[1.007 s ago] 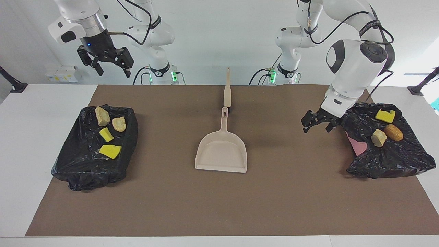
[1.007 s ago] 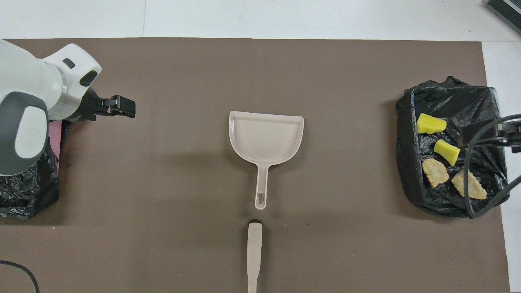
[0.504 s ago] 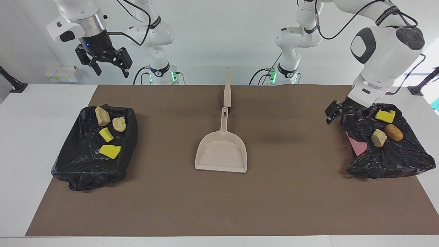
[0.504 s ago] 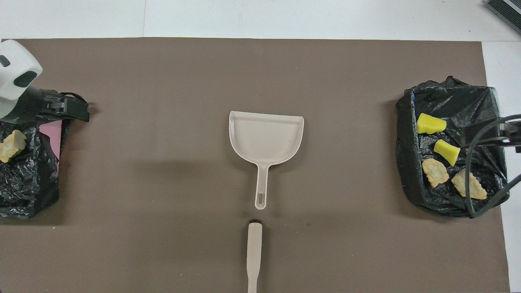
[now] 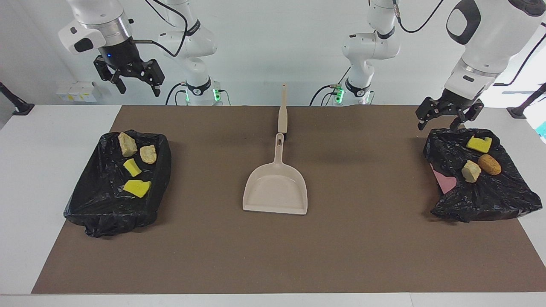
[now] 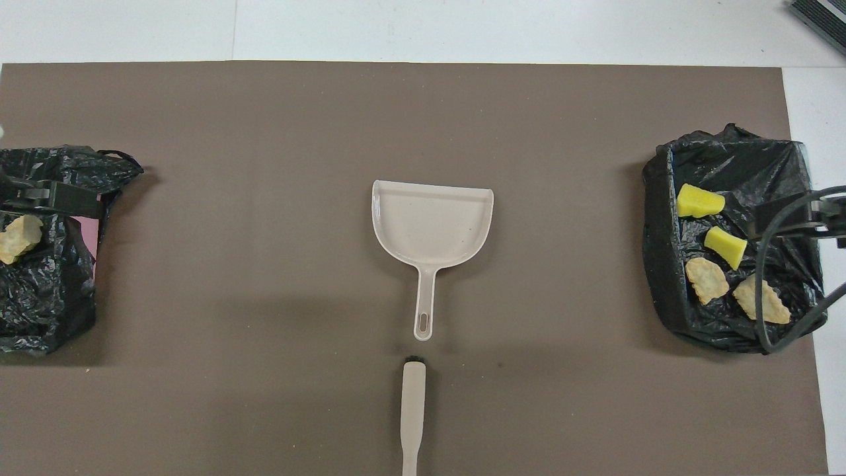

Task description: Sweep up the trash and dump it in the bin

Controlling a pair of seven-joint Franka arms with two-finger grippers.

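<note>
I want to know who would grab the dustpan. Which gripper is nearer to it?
Neither clearly. The left gripper hangs open over the bin at its end; the right gripper hangs open, raised over its own end. The dustpan lies midway between them.

This is a robotics lab or test room, not a home. Two white industrial arms (image 5: 192,51) stand bolted at one edge of a plain white counter (image 5: 38,170), each base lit by small green status lights (image 5: 216,94) and trailing loose black cables (image 5: 162,25). Bare white walls surround the setup, and dark clamp-mounted stands (image 5: 17,104) sit at the counter's ends. A brown mat (image 5: 273,247) covers the work area like a staged test surface. Household props are laid out neatly on it: a beige dustpan (image 5: 275,192), a brush (image 5: 282,113), and two bins lined with black bags (image 5: 106,200) holding foam and mock-food scraps (image 5: 136,187).
</note>
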